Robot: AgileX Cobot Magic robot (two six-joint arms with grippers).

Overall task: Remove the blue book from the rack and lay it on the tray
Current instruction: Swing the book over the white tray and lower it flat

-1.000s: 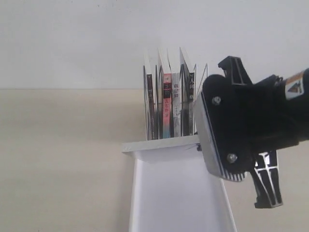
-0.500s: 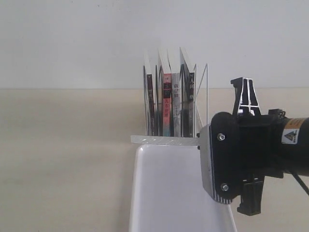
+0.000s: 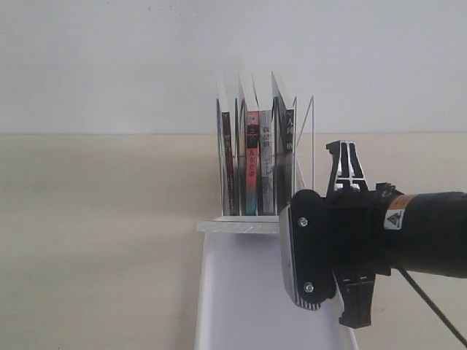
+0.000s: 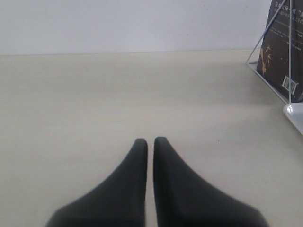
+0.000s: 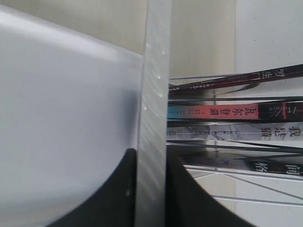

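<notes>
My right gripper [image 5: 151,189] is shut on the blue book [image 5: 152,109], of which only the pale page edge shows between the two dark fingers. In the exterior view the book [image 3: 237,227] lies flat and edge-on, just above the far end of the white tray [image 3: 241,306] and in front of the wire rack [image 3: 312,146]. The right gripper [image 3: 288,230] holds its right end. My left gripper [image 4: 150,142] is shut with nothing in it, low over bare tabletop to the left of the rack [image 4: 284,61]; the exterior view does not show it.
Several books remain upright in the rack, among them a pink-and-teal spine [image 3: 252,164] and a black spine with white characters [image 3: 287,138]. A pale wall rises behind the rack. The tray's corner [image 4: 296,116] shows at the edge of the left wrist view.
The right gripper has dropped and shifted left, turning its wrist. The book it holds went from slightly tilted to level and now sits a little lower over the tray's far end.
</notes>
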